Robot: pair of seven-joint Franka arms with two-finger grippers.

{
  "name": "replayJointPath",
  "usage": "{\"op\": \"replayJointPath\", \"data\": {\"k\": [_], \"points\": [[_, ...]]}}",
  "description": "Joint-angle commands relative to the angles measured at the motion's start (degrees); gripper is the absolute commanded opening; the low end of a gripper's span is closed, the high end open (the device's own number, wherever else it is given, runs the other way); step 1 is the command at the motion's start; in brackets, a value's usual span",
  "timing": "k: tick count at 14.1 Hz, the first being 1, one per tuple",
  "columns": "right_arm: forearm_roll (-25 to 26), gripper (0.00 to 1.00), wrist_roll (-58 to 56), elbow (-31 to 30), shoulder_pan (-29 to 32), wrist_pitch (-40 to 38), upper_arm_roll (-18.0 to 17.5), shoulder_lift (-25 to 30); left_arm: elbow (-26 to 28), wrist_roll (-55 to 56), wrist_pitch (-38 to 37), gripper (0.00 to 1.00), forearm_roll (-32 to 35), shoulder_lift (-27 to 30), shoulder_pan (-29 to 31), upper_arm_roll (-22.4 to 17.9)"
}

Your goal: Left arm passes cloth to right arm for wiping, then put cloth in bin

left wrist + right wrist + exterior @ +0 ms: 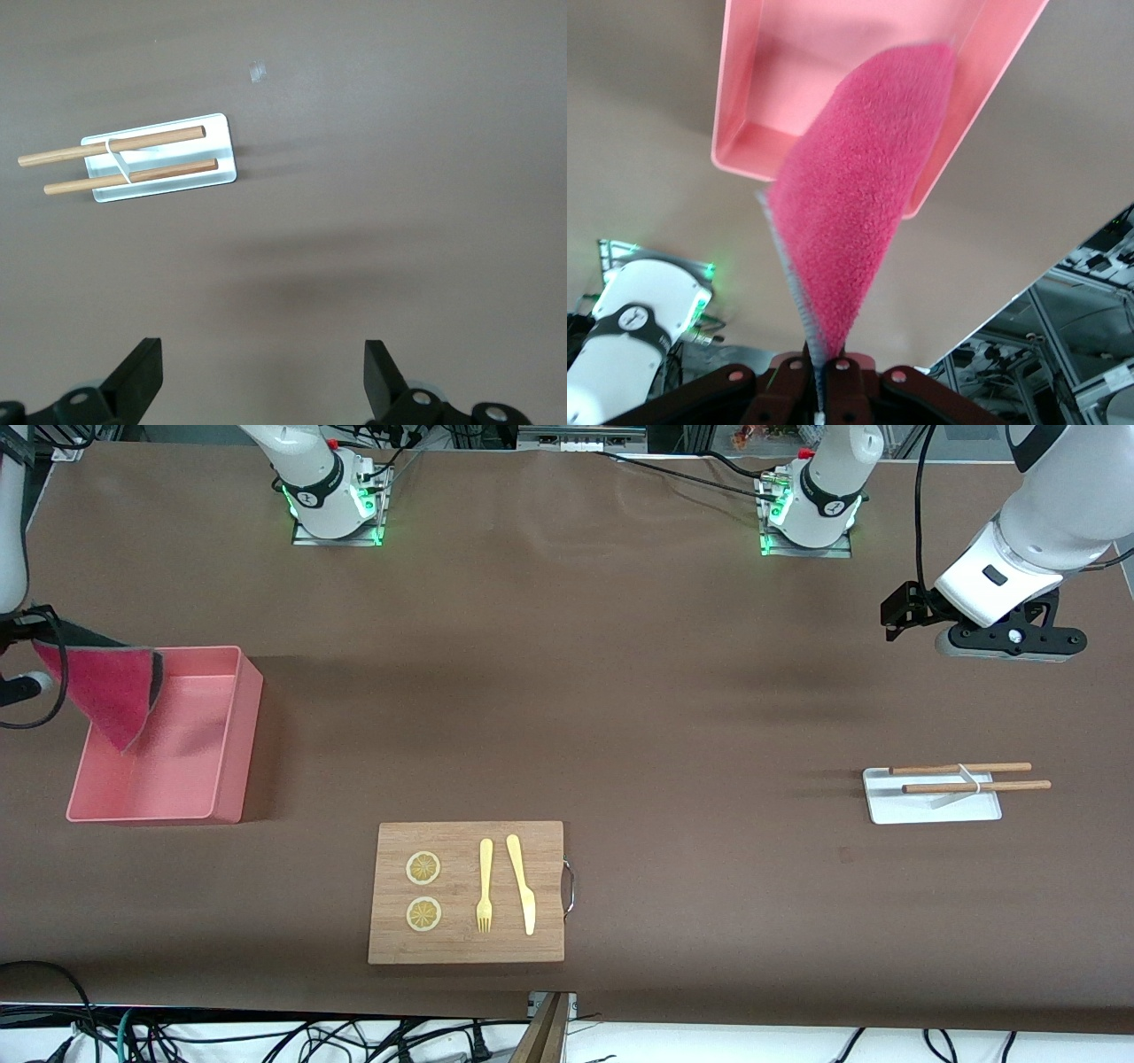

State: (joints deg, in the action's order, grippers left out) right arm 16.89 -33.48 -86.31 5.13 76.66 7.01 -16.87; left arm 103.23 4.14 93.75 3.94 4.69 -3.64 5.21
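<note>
Right pincer [824, 367], clenched on one corner of the cloth [111, 686], dangles it over the bin [232, 726] at the frame's left edge so that release should drop it inside; left pincer [261, 376], released and empty, waits above bare bench [620, 691] at upper right.

Even, bright overhead light covers the brown table [620, 691]; soft shadows fall beside the bin [232, 726] and beneath the left arm [1036, 522]; green lamps glow at both bases. In the right wrist view the cloth [859, 204] hangs close and slightly soft, its upper tip smeared; the background there is fairly sharp. The left wrist view is crisp, with faint shadow bands across the table.
</note>
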Motion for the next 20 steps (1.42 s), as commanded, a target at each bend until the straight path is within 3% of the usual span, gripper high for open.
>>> {"op": "replayJointPath", "data": {"k": [1,2,3,7,9,11,13,17,20], "points": [[-3.07,0.12,2.0,-1.32,0.32,4.01,-0.77,-1.15,-0.83,0.17,-1.21,1.0,1.24,0.14,-0.14,-0.11],[-4.31,0.33,2.53,-1.4,0.23,5.06,-0.94,-1.15,-0.83,0.25,-1.21,1.0,1.15,0.14,0.03,-0.11],[-5.54,0.99,2.45,-1.93,0.23,6.47,-0.94,-0.98,-1.09,0.43,-1.29,1.0,1.24,-0.2,0.12,-0.55],[-8.1,1.0,2.71,-3.15,0.14,12.7,-1.29,-0.27,-6.52,-0.27,-2.26,1.0,0.28,-3.27,1.0,-0.81],[-14.13,1.0,2.89,-4.21,0.14,15.44,-1.29,2.17,-9.35,0.08,-2.17,1.0,-0.86,-4.07,2.75,-0.81],[-15.3,1.0,5.77,-5.18,0.05,15.36,-1.99,4.55,-9.53,-0.19,-1.82,1.0,-3.23,-4.07,3.55,-0.9],[-16.09,1.0,13.75,-6.58,0.05,14.4,-4.35,8.49,-9.45,-0.27,1.94,1.0,-6.3,-3.9,5.47,-0.81],[-16.19,1.0,23.96,-12.56,0.14,14.3,-8.22,18.52,-9.1,-0.27,1.17,1.0,-7.64,-3.46,6.36,-0.81],[-16.19,1.0,27.41,-13.36,0.05,12.73,-11.22,21.52,-9.27,0.17,1.17,1.0,-7.64,-3.63,6.36,-0.9]]}}
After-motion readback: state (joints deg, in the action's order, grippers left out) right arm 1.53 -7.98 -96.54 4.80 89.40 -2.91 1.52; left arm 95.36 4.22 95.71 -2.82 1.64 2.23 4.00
